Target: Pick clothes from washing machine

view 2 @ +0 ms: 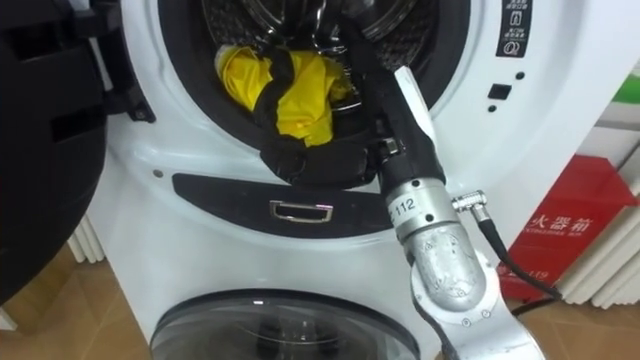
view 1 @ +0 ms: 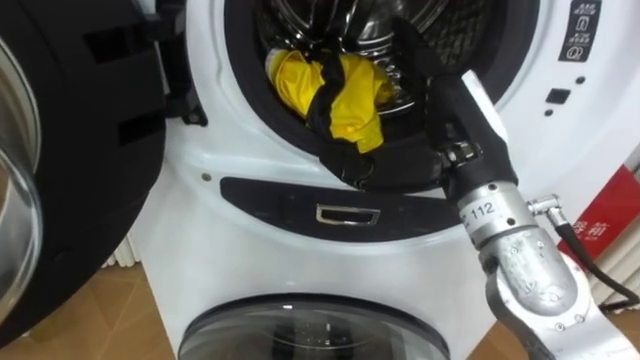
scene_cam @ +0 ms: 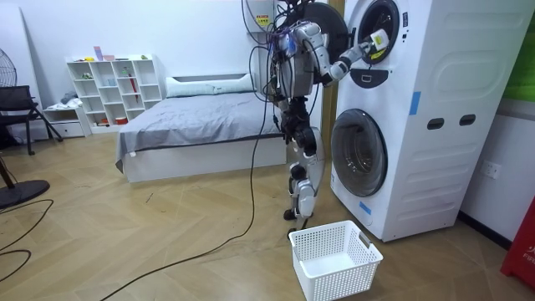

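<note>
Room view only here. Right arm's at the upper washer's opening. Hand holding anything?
Observer: No. The right hand is open beside a yellow garment.
Operator: Garment out of the drum?
Observer: No. It is bunched at the mouth of the drum, inside the door ring.
Operator: Door clear of the arm?
Observer: Yes. The black door hangs open on the robot's left, apart from the arm.

The clothes [view 1: 350,100] lie in the top washing machine [view 1: 250,150], with the right hand [view 1: 395,155] open beside them. A laundry basket [scene_cam: 334,280] sits on the floor [scene_cam: 167,242] before the bottom washing machine [scene_cam: 359,155].
</note>
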### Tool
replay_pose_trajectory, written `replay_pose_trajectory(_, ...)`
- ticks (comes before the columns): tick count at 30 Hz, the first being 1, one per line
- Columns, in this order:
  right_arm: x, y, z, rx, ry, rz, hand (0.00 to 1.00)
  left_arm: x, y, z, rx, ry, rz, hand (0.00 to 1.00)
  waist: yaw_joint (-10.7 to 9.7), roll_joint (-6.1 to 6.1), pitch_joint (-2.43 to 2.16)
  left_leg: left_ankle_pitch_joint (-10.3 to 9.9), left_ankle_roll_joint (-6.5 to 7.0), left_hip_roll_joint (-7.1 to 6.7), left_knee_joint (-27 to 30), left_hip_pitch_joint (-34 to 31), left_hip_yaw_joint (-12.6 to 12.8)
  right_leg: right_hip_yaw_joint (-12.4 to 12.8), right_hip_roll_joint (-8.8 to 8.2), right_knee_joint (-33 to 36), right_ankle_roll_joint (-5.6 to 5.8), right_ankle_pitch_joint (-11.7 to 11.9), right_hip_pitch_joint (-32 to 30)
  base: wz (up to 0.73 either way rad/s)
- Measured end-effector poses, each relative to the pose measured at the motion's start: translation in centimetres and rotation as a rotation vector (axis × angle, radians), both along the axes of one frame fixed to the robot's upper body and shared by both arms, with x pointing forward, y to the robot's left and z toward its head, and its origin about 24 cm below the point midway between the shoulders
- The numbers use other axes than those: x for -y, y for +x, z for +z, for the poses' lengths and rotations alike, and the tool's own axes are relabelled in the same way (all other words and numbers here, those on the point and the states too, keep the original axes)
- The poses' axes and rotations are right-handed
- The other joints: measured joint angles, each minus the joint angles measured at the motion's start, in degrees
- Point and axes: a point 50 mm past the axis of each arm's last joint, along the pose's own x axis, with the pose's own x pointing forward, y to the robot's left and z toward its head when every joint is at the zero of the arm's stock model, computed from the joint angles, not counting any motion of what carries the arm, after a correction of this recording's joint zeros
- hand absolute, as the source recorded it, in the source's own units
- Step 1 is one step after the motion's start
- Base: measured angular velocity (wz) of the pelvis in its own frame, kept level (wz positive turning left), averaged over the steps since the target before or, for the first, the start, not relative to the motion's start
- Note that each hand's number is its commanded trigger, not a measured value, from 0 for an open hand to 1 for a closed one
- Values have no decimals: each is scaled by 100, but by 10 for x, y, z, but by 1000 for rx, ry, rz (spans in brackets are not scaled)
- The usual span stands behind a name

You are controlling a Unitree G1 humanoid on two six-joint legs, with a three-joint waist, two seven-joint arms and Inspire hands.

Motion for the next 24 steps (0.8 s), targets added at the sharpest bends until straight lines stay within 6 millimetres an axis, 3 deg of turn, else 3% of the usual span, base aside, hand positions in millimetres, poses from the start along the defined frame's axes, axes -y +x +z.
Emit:
replay_pose_trajectory(2,-10,1,31,148,-43,22,0,1,6,1,17,-14,-11,0,95,-2,-1,-6,-14,9,-66,120,10,-8,23,-125,-14,9,139,3)
replay_pose_trajectory(4,-13,0,38,190,-60,25,0,1,8,2,23,-15,-12,0,132,-29,-14,-18,-15,13,-116,244,-2,-23,41,-242,-16,7,311,12)
replay_pose_trajectory(9,-19,-5,37,208,-94,68,0,4,9,1,16,-33,-31,0,173,-87,-31,-83,-10,11,-159,337,-9,-24,67,-290,-73,7,452,1)
replay_pose_trajectory(24,-41,-15,33,234,-102,155,0,6,15,1,15,-30,-96,0,327,-100,34,-293,-61,79,-238,443,-58,-152,103,-285,-46,-115,538,-1)
